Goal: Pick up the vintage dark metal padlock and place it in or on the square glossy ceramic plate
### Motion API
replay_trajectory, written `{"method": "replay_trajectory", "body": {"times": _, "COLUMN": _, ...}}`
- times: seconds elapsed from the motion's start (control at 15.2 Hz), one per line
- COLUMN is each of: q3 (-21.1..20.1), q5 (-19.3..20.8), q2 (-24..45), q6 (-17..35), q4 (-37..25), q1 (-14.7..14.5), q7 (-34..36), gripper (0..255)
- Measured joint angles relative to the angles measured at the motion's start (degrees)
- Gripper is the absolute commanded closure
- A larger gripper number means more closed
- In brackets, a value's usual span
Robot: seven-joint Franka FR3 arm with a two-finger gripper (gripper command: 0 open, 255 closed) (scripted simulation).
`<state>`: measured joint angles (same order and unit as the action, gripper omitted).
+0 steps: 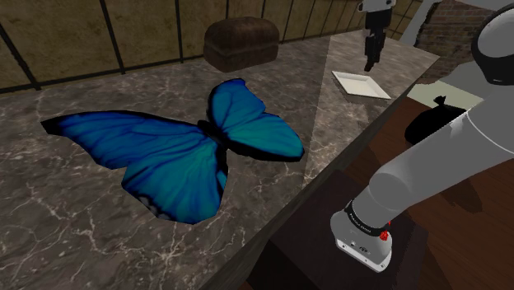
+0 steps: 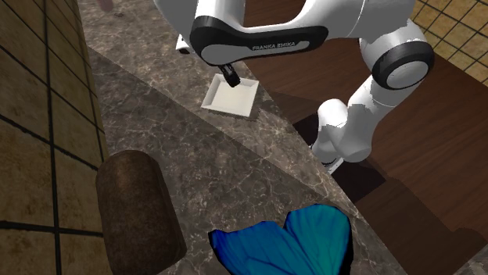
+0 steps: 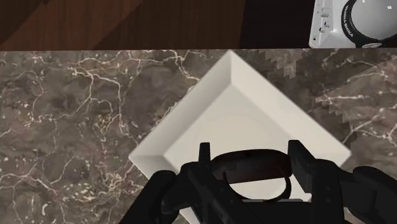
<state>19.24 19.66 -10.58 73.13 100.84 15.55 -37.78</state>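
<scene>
Dark padlock (image 3: 251, 165) sits clamped between my end effector's (image 3: 250, 154) two fingers, over the white square plate (image 3: 235, 95). That plate lies near the marbled worktop's (image 3: 76, 114) edge.

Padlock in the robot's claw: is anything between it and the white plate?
Nothing visible. The gripper clasps the padlock above the plate, with only open air between them. The butterfly and the loaf of brown bread lie well aside on the counter.
</scene>
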Motion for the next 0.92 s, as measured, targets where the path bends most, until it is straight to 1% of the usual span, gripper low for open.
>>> {"method": "replay_trajectory", "body": {"times": 0.66, "q3": 0.83, "q5": 0.29, "q2": -1.06, "q6": 7.20, "q4": 8.30, "q1": 0.45, "q7": 1.32, "gripper": 255}}
{"method": "replay_trajectory", "body": {"times": 0.92, "q3": 0.93, "q5": 0.36, "q2": -1.20, "q6": 8.04, "q4": 9.25, "q1": 0.51, "q7": 1.46, "gripper": 255}}
